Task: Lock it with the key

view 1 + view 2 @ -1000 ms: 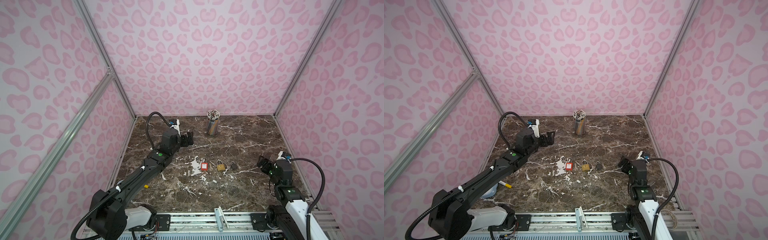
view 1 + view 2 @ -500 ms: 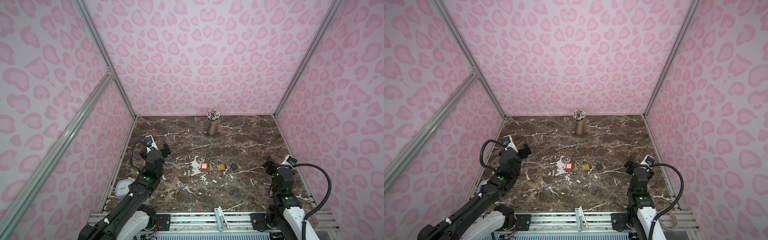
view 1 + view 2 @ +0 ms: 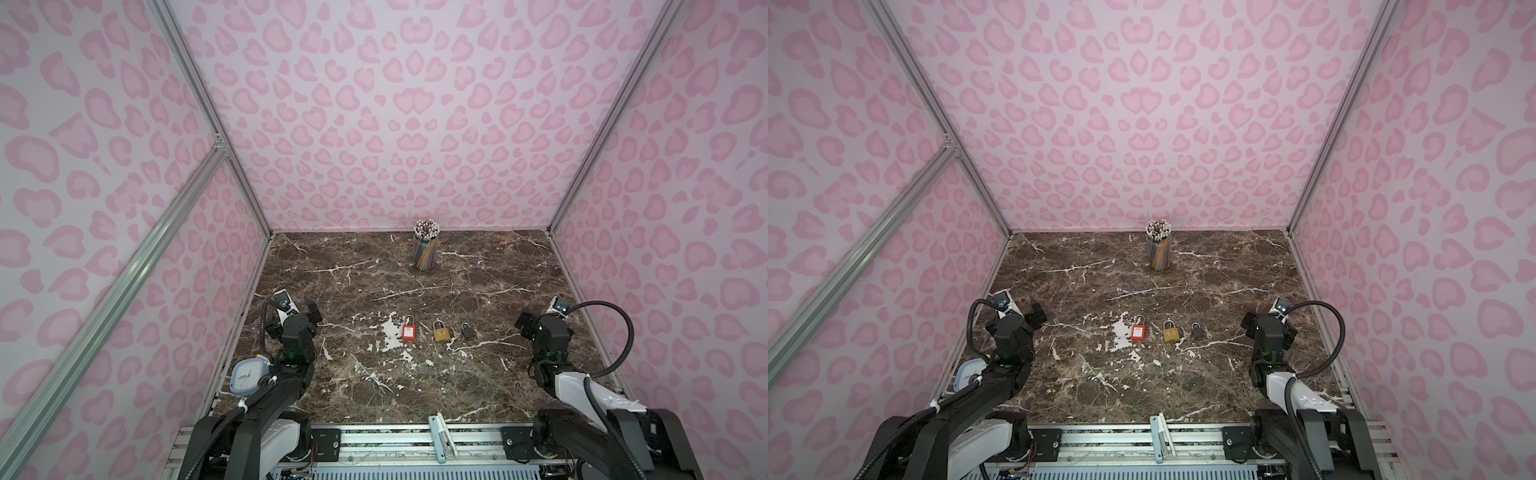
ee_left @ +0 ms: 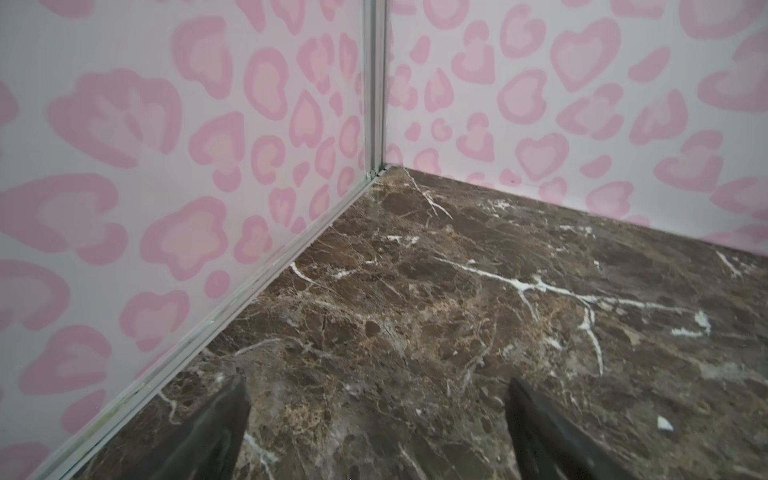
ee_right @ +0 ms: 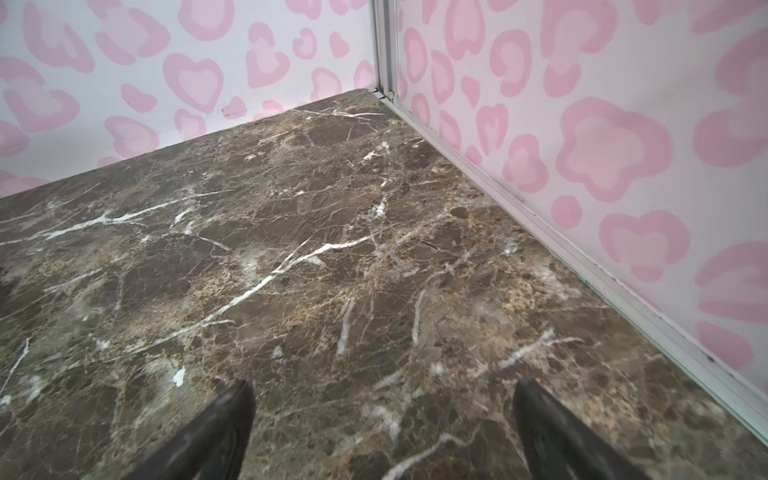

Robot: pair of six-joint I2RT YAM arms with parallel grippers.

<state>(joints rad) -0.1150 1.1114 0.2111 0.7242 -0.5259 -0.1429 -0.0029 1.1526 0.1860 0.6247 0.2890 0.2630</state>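
the brown marble table (image 3: 415,386) fills the lower half of both top views. your left claw (image 4: 378,384) is at the lower left and your right claw (image 5: 384,384) at the lower right, each spread wide with nothing between its fingers, both well apart from the work. a cup of pencils (image 3: 425,251) stands at the back centre. in a row at centre frame lie a red padlock (image 3: 409,332), a brass padlock (image 3: 441,333) and a small dark padlock (image 3: 467,331). a thin key (image 3: 421,334) lies just right of the red one. expect the locks to be stiff, dense and apt to slide on polished stone, so pinch a body across its flat sides. the key looks light and lies flat, so take it by the head.
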